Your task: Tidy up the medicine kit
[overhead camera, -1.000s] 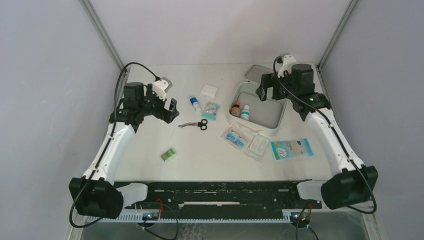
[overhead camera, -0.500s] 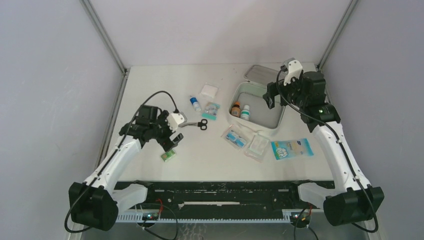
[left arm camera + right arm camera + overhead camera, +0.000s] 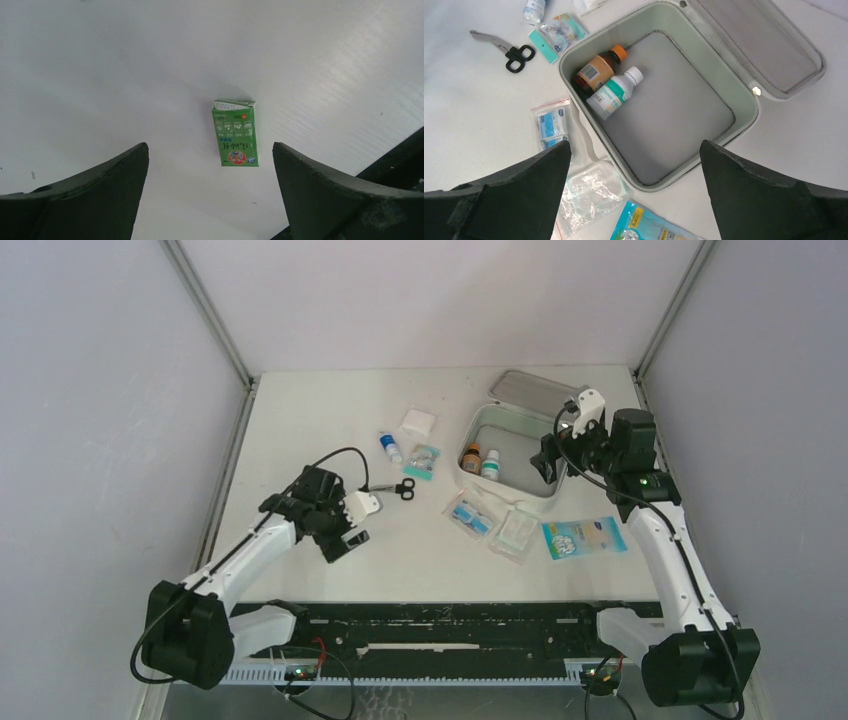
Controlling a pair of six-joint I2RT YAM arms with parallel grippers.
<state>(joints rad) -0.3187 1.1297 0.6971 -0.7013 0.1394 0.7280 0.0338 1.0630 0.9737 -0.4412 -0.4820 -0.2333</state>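
On a white tabletop, the left gripper hangs spread wide over a small green carton, seemingly lined up to grasp it, while the right gripper, also spread and empty, hovers over the open medicine kit, far right.

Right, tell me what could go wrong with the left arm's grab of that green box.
The green box lies flat and off-centre under the open left gripper, so closing may shove or twist it instead of pinching. Two bottles sit in one corner of the medicine kit; a dropped box could knock them.
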